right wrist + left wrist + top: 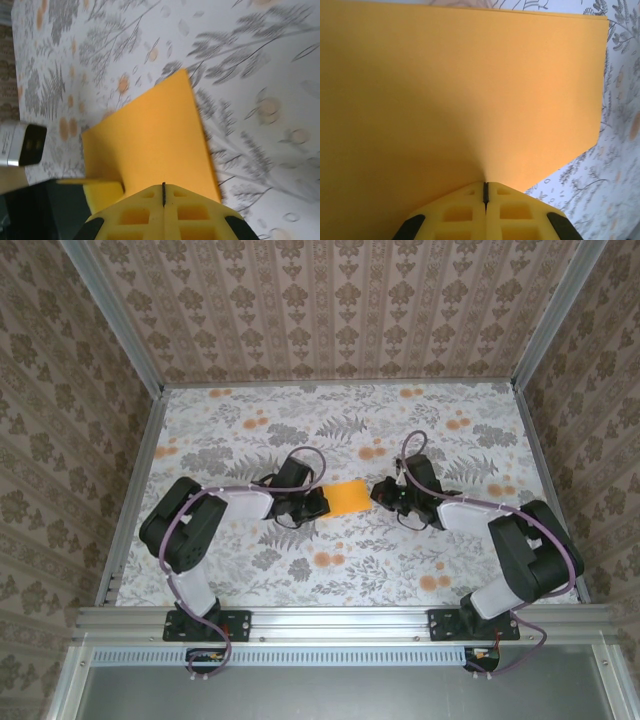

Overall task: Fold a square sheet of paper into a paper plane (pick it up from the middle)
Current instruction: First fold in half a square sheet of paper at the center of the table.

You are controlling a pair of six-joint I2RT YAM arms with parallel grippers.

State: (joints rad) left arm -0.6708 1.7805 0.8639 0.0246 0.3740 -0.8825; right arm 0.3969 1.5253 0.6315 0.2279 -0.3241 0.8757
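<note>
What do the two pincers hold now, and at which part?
The paper: the left pincer is shut on one edge, the right pincer on nothing.

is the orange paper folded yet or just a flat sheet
Folded already, it seems: the square sheet of paper is now an oblong, with doubled layers along its edge in the left wrist view.

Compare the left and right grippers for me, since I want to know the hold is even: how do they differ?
The left gripper meets the square sheet of paper at its left edge, while the right gripper is just off its right edge. The left gripper points rightward across the table and the right gripper points leftward, so they face each other. Both are yellow-tipped and shut, and only the left seems to pinch the sheet's edge.
</note>
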